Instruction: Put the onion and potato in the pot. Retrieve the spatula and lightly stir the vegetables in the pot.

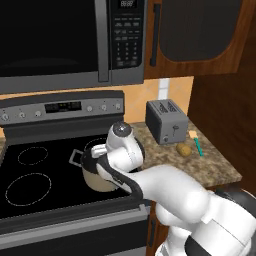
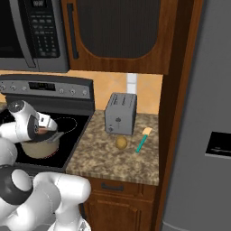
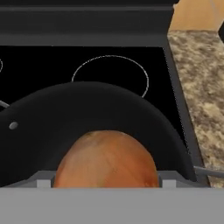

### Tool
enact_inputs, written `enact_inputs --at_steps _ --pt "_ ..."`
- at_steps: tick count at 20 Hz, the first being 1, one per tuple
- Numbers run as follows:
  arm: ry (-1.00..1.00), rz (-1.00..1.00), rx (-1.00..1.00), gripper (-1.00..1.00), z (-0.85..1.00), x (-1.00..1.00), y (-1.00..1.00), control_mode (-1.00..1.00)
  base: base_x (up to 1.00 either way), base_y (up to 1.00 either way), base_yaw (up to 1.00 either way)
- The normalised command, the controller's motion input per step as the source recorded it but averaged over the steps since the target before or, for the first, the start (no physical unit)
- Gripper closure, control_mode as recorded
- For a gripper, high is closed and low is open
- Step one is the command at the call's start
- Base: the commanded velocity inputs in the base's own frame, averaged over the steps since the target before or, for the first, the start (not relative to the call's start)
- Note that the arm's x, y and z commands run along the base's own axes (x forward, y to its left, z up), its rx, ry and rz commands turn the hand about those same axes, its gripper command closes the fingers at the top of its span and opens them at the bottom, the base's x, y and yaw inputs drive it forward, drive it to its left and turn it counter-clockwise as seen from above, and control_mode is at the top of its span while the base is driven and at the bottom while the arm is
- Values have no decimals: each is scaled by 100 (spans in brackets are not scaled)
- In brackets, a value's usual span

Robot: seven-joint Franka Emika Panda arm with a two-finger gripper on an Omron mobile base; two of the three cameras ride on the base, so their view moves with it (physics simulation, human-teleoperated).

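Observation:
My gripper (image 3: pixel 107 181) is shut on the onion (image 3: pixel 107 159), an orange-brown bulb held between the fingers just above the dark inside of the pot (image 3: pixel 87 109). In the right base view the gripper (image 2: pixel 45 133) hangs over the beige pot (image 2: pixel 38 150) on the stove's front right burner. From the left base view the pot (image 1: pixel 96 182) is partly covered by my arm. The yellowish-tan potato (image 1: pixel 184 149) (image 2: pixel 121 142) lies on the counter in front of the toaster. The teal-handled spatula (image 1: pixel 198 145) (image 2: pixel 142 142) lies just right of it.
A grey toaster (image 1: pixel 166 120) (image 2: pixel 121 113) stands at the back of the speckled counter (image 2: pixel 113 162). The black stove top (image 1: pixel 35 175) stretches left of the pot. A microwave (image 1: pixel 60 40) hangs overhead, and a tall wood panel bounds the counter's right side.

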Motion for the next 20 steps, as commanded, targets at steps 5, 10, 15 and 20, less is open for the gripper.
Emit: enact_inputs --at_steps 5,10,15,20 --pt "2 0 -2 100 -53 25 22 -100 0 0 0" --pt "0 0 0 -100 -27 15 0 -100 0 0 0" --pt "0 0 0 -100 18 0 0 -100 0 0 0" --pt "0 0 0 -100 63 -35 -4 -100 0 0 0"
